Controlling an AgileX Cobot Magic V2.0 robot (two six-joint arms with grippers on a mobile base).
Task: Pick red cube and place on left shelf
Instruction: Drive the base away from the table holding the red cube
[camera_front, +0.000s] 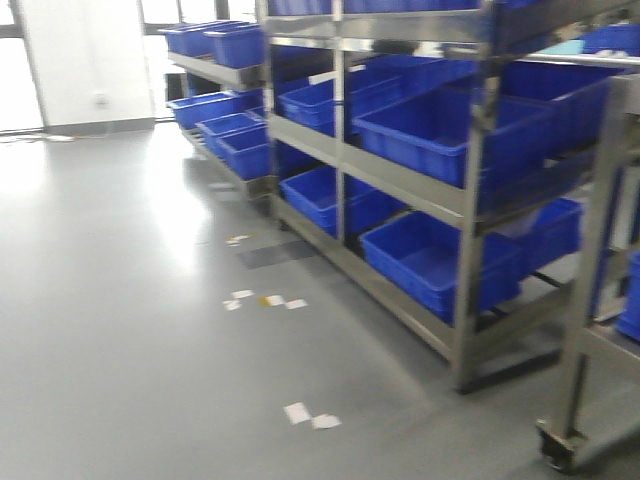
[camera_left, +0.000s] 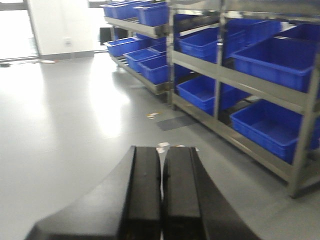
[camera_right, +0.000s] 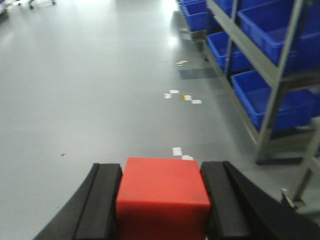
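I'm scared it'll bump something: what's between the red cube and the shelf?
Just grey floor with a few white scraps, in the right wrist view.

Grey glossy floor (camera_front: 120, 300) — white scraps (camera_front: 310, 415) scattered near centre, dark patch (camera_front: 278, 252) farther back. Metal shelf rack (camera_front: 464, 300) along right — tiers carry blue bins (camera_front: 440, 135).

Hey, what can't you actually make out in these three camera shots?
- Right wrist view: the red cube runs off the bottom edge, and the right gripper covers its sides.
- Left wrist view: the left gripper is cut off below, so its base is unseen.
- Front view: the blue bins hide their contents behind their walls; the floor scraps are too blurred to identify.
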